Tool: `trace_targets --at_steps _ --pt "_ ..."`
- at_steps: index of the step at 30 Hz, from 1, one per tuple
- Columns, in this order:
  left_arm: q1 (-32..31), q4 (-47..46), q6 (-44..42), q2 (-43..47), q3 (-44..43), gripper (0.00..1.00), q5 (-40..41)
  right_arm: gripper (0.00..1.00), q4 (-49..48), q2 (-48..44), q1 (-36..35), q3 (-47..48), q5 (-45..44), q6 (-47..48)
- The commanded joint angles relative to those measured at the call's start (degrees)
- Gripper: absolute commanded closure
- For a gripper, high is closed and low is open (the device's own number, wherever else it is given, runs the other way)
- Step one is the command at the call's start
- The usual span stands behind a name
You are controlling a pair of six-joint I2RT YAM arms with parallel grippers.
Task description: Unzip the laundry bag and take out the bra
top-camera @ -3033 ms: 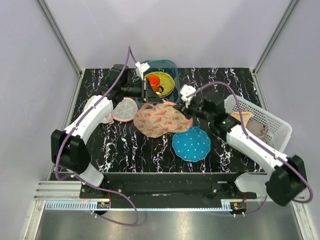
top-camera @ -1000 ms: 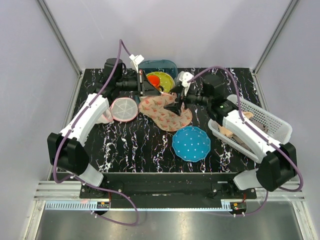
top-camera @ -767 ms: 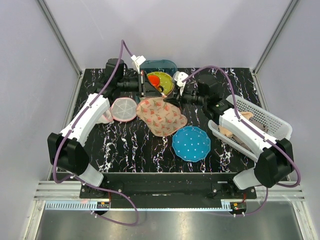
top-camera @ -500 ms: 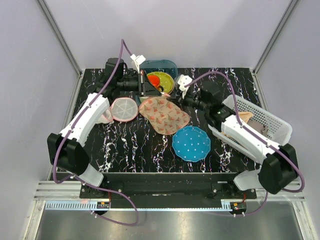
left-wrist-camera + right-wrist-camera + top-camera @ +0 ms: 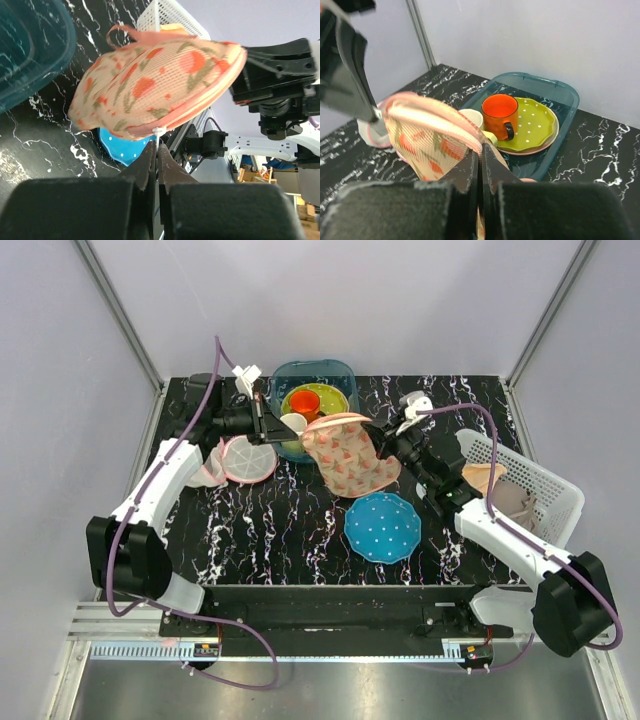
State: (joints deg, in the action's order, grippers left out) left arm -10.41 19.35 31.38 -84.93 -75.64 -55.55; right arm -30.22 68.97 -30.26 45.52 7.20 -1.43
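The peach laundry bag [image 5: 350, 455] with red and green prints hangs in the air, stretched between both grippers above the table. My left gripper [image 5: 288, 429] is shut on the bag's small white zipper pull [image 5: 158, 132]; the left wrist view shows the bag [image 5: 155, 87] just beyond the gripper [image 5: 158, 150]. My right gripper [image 5: 376, 443] is shut on the bag's pink edging [image 5: 445, 117], and the bag [image 5: 420, 137] hangs to the left of the gripper [image 5: 480, 152] there. The bra is in the white basket.
A teal tray [image 5: 340, 372] at the back holds a green plate [image 5: 318, 400], an orange mug [image 5: 499, 111] and a white cup [image 5: 471, 118]. A blue plate [image 5: 382, 527] lies below the bag. A white mesh pink-rimmed round piece [image 5: 248, 458] lies left. A white basket [image 5: 540, 490] stands right.
The bag has been lifted off the table and turned on edge. My left gripper has pulled back to the left with the zipper pull; my right gripper has moved right and up.
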Motion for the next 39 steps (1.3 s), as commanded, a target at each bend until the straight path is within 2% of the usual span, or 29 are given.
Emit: trace_targets --at_steps 1,5,8,15,16,17,18,19,20,21,24,28,33,36,39 --pt "0.7 -4.0 0.2 -0.2 3.3 1.00 0.8 1.00 -9.9 0.0 0.9 0.3 -6.9 -8.6" --pt "0.7 -4.6 1.8 -2.8 3.0 1.00 3.9 1.00 -10.5 -0.6 1.0 -0.7 -9.2 -9.4" --pt "0.0 -5.8 3.8 -3.8 1.2 1.00 4.9 1.00 -7.2 -0.6 0.9 0.9 -10.1 -9.9" --pt "-1.7 -2.2 2.2 -2.5 -5.1 1.00 12.1 1.00 9.8 1.8 1.0 10.4 -16.9 -12.2" --pt "-2.1 -1.2 1.5 -2.4 -6.8 1.00 13.1 1.00 12.6 3.0 0.9 13.9 -17.8 -13.3" --pt "-2.8 0.3 0.5 -2.2 -7.8 0.84 14.3 1.00 16.1 3.9 1.0 16.3 -19.1 -14.4" --pt "-3.1 3.0 -0.9 -2.0 -8.6 0.74 17.0 1.00 23.8 4.9 0.9 18.9 -22.2 -17.6" --pt "-3.6 4.2 -1.7 -1.8 -9.3 0.66 18.4 1.00 27.5 7.4 1.0 23.9 -23.4 -18.9" --pt "-5.0 5.1 -2.5 -1.0 -10.1 0.53 19.9 1.00 30.6 8.6 1.0 26.0 -23.9 -19.9" --pt "-5.8 6.2 -3.6 -0.5 -10.3 0.46 23.4 1.00 36.8 9.8 1.0 28.0 -25.1 -22.2" --pt "-10.5 8.1 -5.7 0.5 -10.8 0.36 29.0 1.00 42.5 13.4 1.1 32.2 -27.8 -28.6" --pt "-15.2 8.8 -6.8 -0.1 -9.8 0.32 30.4 1.00 45.9 15.8 2.7 33.9 -25.3 -37.8" --pt "-20.1 8.6 -7.1 -2.1 -8.7 0.21 30.1 1.00 51.7 18.0 3.1 36.3 -23.6 -47.2" --pt "-23.0 7.5 -7.0 -3.1 -7.6 0.14 31.7 1.00 54.6 19.2 3.1 38.0 -24.9 -49.1" --pt "-25.4 6.8 -6.9 -4.5 -7.3 0.12 33.5 1.00 55.4 19.5 3.2 38.0 -25.5 -50.2"
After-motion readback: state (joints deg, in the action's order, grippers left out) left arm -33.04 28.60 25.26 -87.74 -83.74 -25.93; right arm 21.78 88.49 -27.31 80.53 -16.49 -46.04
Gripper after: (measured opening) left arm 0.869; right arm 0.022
